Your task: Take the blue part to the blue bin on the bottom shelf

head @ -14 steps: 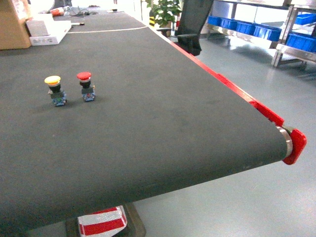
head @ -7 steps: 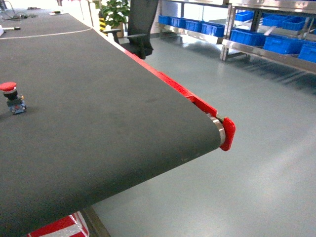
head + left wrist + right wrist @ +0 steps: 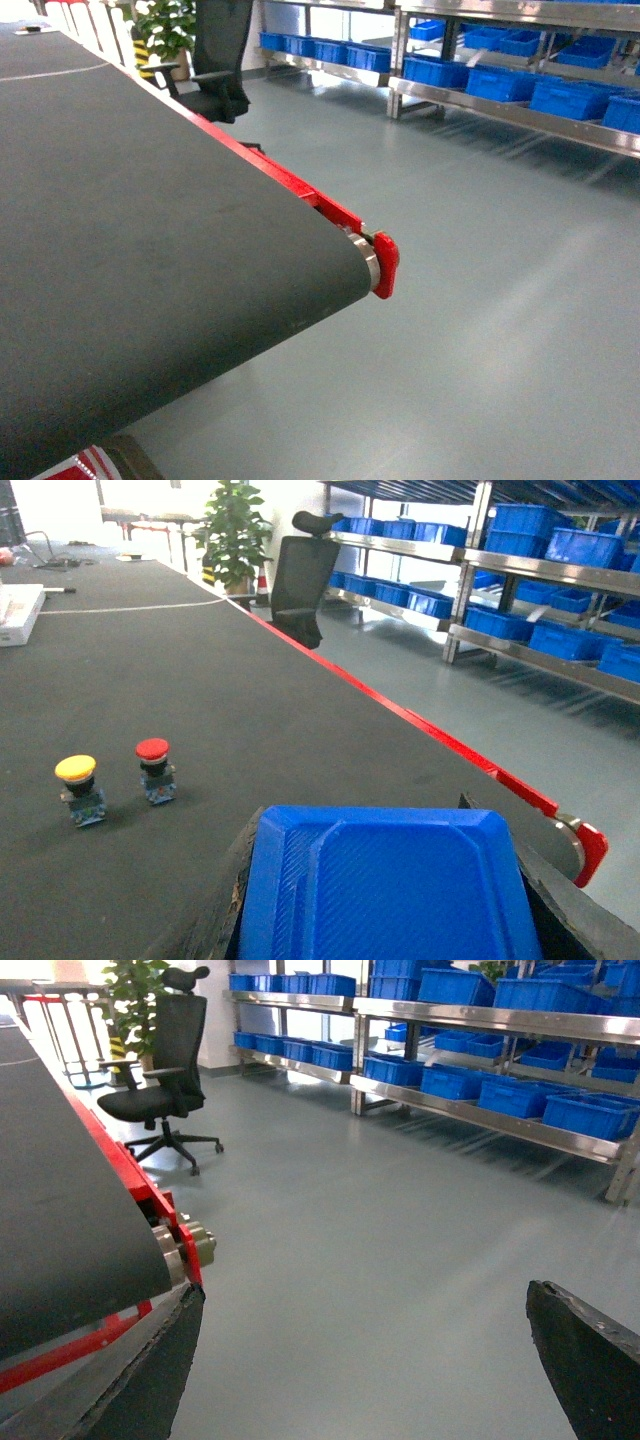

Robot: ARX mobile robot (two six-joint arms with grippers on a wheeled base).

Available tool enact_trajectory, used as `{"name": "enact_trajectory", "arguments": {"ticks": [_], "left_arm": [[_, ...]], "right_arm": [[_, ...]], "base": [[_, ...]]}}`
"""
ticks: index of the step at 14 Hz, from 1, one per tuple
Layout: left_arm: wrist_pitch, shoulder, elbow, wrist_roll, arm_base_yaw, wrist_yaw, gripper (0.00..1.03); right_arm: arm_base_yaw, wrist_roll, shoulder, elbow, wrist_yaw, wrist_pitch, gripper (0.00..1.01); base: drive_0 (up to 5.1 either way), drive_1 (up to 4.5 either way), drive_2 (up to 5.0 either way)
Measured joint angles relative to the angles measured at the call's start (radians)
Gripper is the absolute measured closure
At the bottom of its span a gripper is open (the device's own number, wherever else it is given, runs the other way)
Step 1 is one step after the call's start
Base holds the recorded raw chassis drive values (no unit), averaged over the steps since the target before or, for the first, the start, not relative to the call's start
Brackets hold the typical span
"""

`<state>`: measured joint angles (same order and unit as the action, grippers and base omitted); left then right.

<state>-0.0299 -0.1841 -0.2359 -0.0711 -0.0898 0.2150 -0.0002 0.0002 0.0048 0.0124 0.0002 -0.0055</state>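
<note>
The blue part (image 3: 390,890), a flat ribbed plastic piece with a raised rim, fills the bottom of the left wrist view. My left gripper (image 3: 360,830) is shut on it, with dark fingers (image 3: 240,880) showing on both sides. In the right wrist view my right gripper (image 3: 365,1295) stands open over bare floor, holding nothing. Several blue bins (image 3: 590,1112) sit along the bottom shelf (image 3: 470,1110) of a steel rack across the room. The head view shows this shelf (image 3: 520,112) at the upper right and neither gripper.
A black conveyor belt (image 3: 150,230) with a red side rail ends at a red end cap (image 3: 385,265). Yellow (image 3: 80,790) and red (image 3: 155,770) push buttons stand on it. An office chair (image 3: 165,1080) and a potted plant (image 3: 235,535) stand beyond. Grey floor (image 3: 480,300) separates belt and rack.
The head view has swung to the right. The two push buttons have slid out of it on the left, and the belt's end and the racks with blue bins now sit nearer the middle.
</note>
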Motion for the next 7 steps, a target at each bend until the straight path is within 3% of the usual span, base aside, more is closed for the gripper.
{"name": "enact_trajectory", "arguments": {"ticks": [7], "left_arm": [[0.0,0.0,0.0,0.0,0.0,0.001,0.58]], "right_arm": [[0.0,0.0,0.0,0.0,0.0,0.0,0.03]], "base": [[-1.5,-1.5,-1.5]]}}
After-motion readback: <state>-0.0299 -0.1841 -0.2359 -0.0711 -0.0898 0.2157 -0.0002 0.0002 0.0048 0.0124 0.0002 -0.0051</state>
